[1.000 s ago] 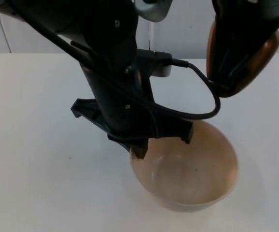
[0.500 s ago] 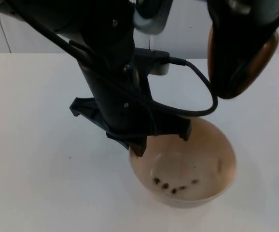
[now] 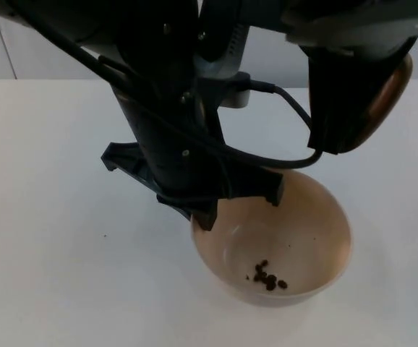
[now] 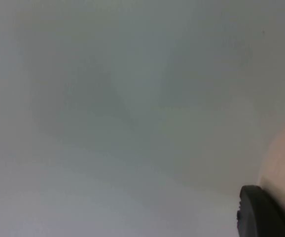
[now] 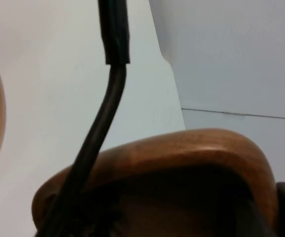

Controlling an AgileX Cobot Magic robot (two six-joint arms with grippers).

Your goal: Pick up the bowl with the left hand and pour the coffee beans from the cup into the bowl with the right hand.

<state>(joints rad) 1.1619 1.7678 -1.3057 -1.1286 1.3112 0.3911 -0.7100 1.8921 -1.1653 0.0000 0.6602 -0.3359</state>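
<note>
Coffee beans (image 3: pixel 268 277), absent 1 second ago, now lie clustered in the bowl (image 3: pixel 325 217). Left gripper (image 3: pixel 220 206) has jaws clamped on its rim, above the surface (image 3: pixel 50 217). Right gripper (image 3: pixel 339 101), jaws clamped, holds the tipped cup (image 3: pixel 386 94) above. Pouring appears underway or complete.

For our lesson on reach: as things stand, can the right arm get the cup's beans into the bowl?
Probably yes. The right gripper holds the cup tipped just above the bowl, whose mouth lies open below; the left gripper is at its rim. Some beans already lie inside.
</note>
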